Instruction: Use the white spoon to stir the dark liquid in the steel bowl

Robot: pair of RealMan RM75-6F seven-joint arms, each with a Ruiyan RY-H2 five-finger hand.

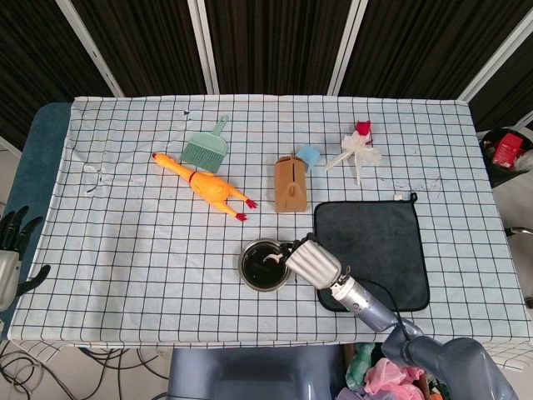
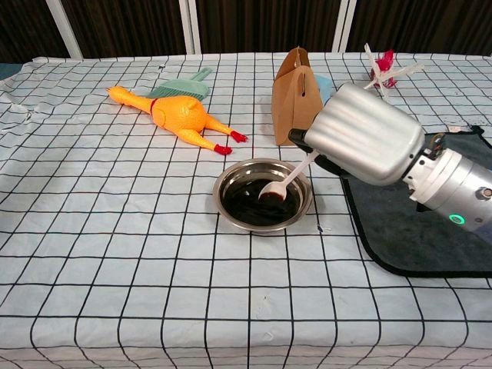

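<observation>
Right robot hand (image 2: 361, 146) grips the white spoon (image 2: 280, 184) by its handle; fingers hidden under the silver back shell in both views, so the exact grip is not readable. Spoon's long axis slopes down and leftward from the hand, its scoop sitting in the dark liquid (image 2: 250, 206) toward the right side of the steel bowl (image 2: 231, 219). Bowl stands on the checked surface (image 2: 115, 254), just left of the dark mat (image 2: 430, 246). Judgement: stirring is under way; the next sweep runs left from the hand across the liquid, scoop kept below the rim.

Left robot hand (image 1: 10, 242) shows only in the head view, at the far left edge off the surface, fingers apart, holding nothing; well apart from the bowl.

Chest view alone shows the scoop's dip; head view shows only a white fleck.

Beyond: brown paper bag (image 2: 296, 92), rubber chicken (image 2: 181, 115).
</observation>
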